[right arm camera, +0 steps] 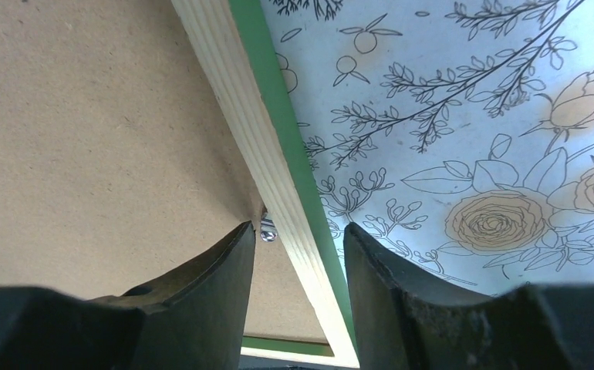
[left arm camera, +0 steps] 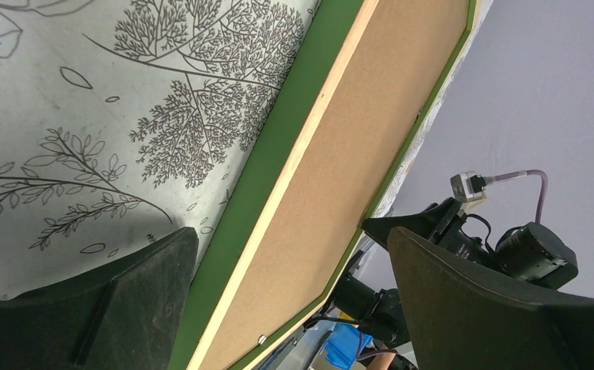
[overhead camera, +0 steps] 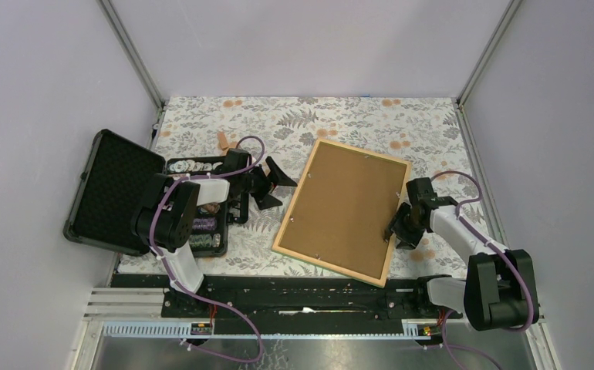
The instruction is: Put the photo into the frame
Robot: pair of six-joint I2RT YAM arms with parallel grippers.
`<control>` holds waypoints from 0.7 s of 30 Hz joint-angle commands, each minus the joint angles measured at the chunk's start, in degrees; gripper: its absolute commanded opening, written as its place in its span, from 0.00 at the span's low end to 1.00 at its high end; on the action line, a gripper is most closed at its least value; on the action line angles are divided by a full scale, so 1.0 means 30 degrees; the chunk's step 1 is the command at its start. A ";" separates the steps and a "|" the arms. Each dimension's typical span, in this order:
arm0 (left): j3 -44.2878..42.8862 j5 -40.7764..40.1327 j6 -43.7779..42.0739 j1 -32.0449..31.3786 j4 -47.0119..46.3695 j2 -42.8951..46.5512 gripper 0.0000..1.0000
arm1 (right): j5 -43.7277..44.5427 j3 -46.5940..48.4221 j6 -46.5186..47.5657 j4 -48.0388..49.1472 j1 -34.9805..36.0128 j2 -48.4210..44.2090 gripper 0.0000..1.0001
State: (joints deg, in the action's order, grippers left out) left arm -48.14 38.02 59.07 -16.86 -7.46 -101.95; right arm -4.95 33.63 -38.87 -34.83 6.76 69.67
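The frame lies face down on the floral cloth, light wood back up, with the brown backing board set in it. The photo is not in view. My left gripper is open and empty just off the frame's left edge; its wrist view shows the green edge and board between its fingers. My right gripper is half open at the frame's right edge. It straddles the wood rim, its left finger on the board by a small metal tab.
An open black case with poker chips lies at the left, behind my left arm. A small tan object lies at the back left. Grey walls and metal posts bound the table; a black rail runs along the front.
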 commanded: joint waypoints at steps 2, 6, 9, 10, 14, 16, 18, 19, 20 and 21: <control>0.0285 0.0566 0.0320 0.0115 -0.1238 0.0670 0.99 | 0.0862 -0.0023 -0.0632 0.0259 0.0382 0.0456 0.53; 0.0313 0.0588 0.0342 0.0114 -0.1291 0.0677 0.99 | 0.1147 0.0270 -0.0638 0.0462 0.0388 0.1206 0.53; 0.0371 0.0684 0.0433 0.0135 -0.1432 0.0673 0.99 | 0.1259 0.0285 -0.0735 0.0607 0.0410 0.1543 0.52; 0.0380 0.0686 0.0437 0.0119 -0.1481 0.0673 0.99 | 0.1228 0.0240 -0.0791 0.0673 0.0411 0.1582 0.51; 0.0399 0.0748 0.0509 0.0115 -0.1489 0.0659 0.99 | 0.1073 -0.0107 -0.1025 0.0917 0.0438 0.1728 0.40; 0.0428 0.0786 0.0551 0.0140 -0.1576 0.0673 0.99 | 0.0932 -0.0229 -0.1236 0.1062 0.0440 0.1767 0.31; 0.0428 0.0802 0.0582 0.0143 -0.1611 0.0692 0.99 | 0.0742 -0.0335 -0.1549 0.1189 0.0439 0.1744 0.22; 0.0431 0.0803 0.0591 0.0150 -0.1628 0.0676 0.99 | 0.0669 -0.0412 -0.1746 0.1262 0.0440 0.1724 0.17; 0.0431 0.0803 0.0585 0.0143 -0.1615 0.0674 0.99 | 0.0594 -0.0514 -0.1947 0.1355 0.0415 0.1670 0.13; 0.0431 0.0829 0.0588 0.0142 -0.1614 0.0673 0.99 | 0.0507 -0.0677 -0.2129 0.1491 0.0437 0.1565 0.06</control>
State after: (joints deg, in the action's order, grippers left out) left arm -47.20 38.96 60.49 -16.84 -9.28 -101.93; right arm -5.72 34.26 -41.30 -33.36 7.53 73.17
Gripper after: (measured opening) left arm 0.987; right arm 0.211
